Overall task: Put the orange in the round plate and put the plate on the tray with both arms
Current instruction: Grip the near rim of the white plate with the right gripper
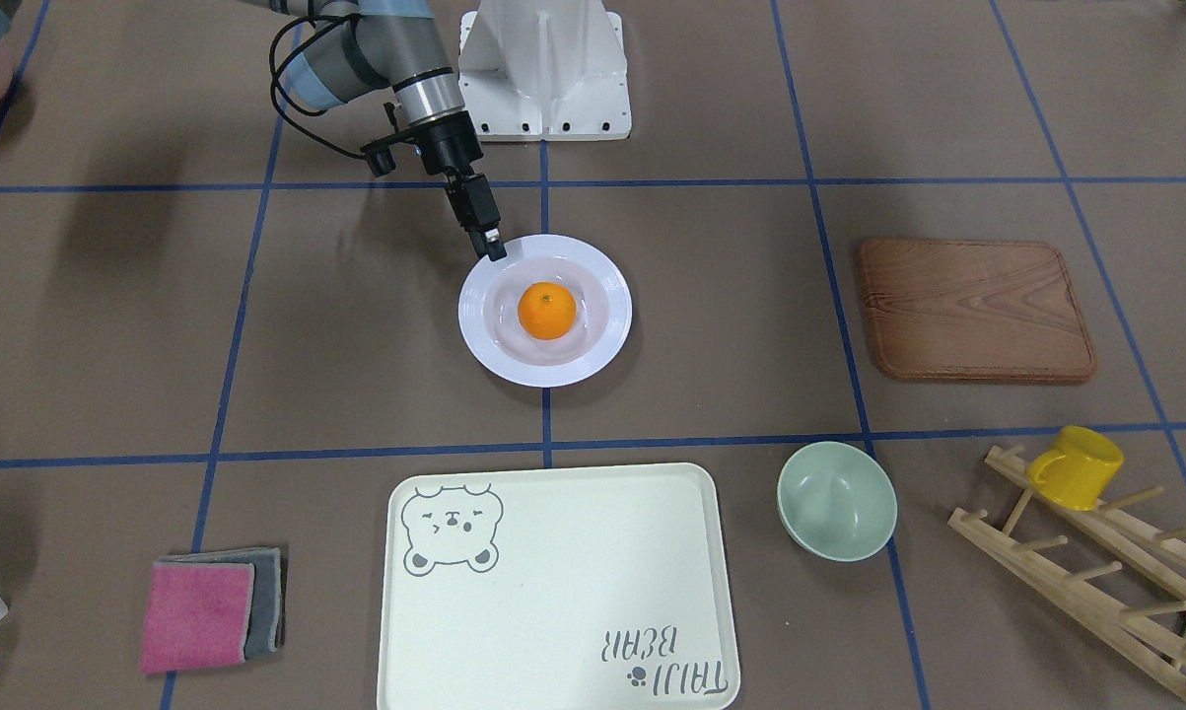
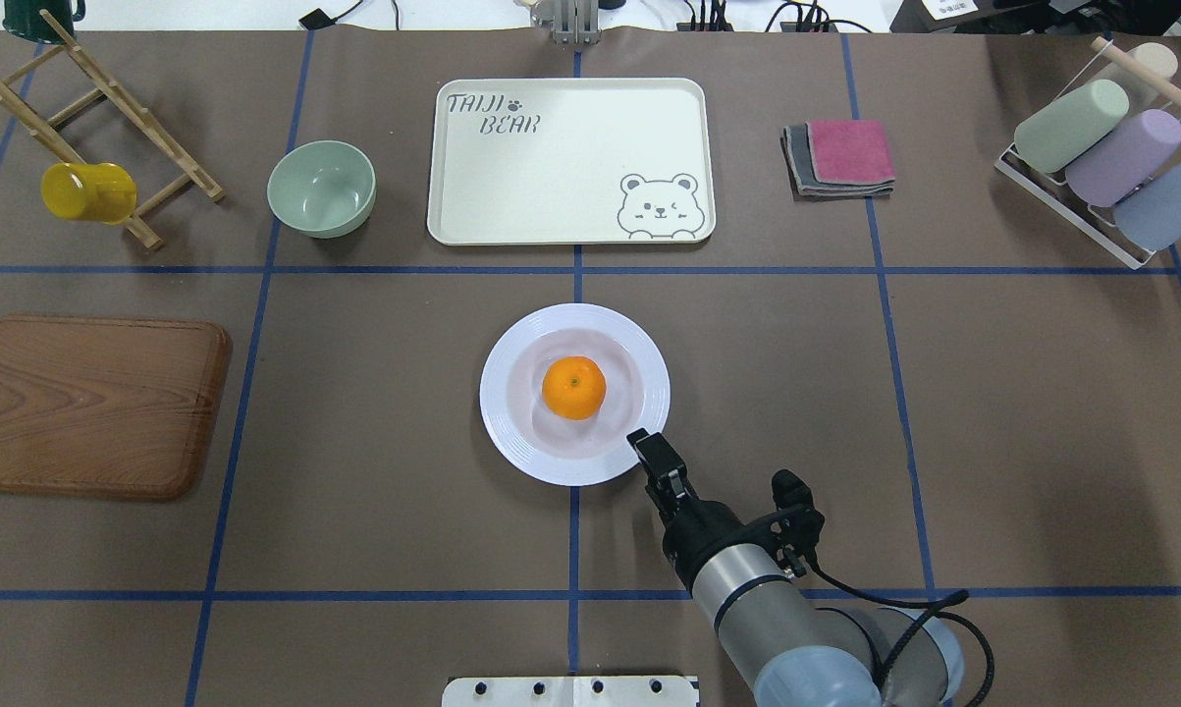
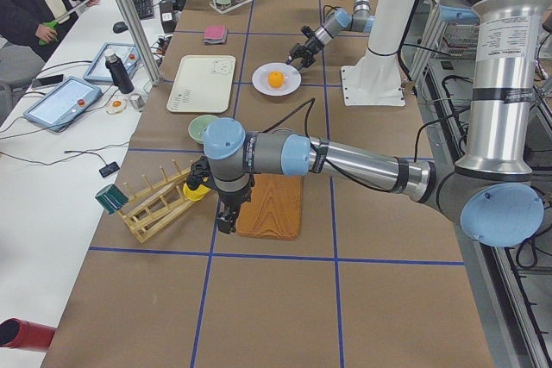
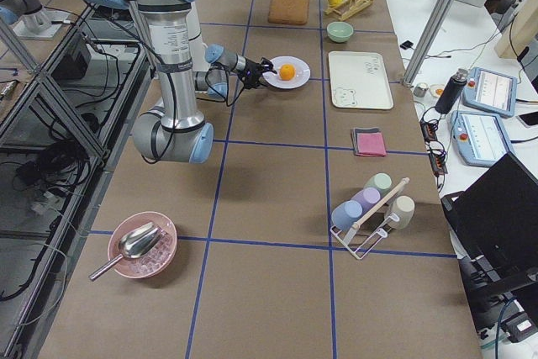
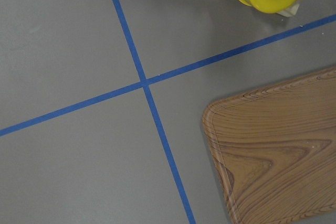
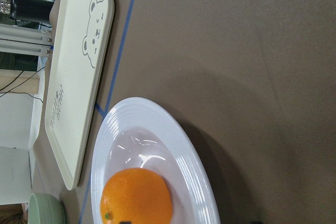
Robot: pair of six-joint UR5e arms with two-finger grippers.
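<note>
**White round plate (image 2: 500, 393) holds the orange (image 2: 573, 387); carry pending**

Judged step: right-arm grip on the plate, arms well apart. At the near rim, right gripper (image 2: 649, 450) is still mostly open; pinch unconfirmed. Over the wooden board (image 3: 272, 206), left gripper (image 3: 226, 217), opening cannot be told. Next: the right one takes the near rim.

The right gripper (image 2: 641, 442), at five o'clock on the plate (image 2: 497, 432), shows no readable grip (nor does the left gripper (image 3: 225, 220)), and the front view crops the tray (image 1: 573, 572) at six.
</note>
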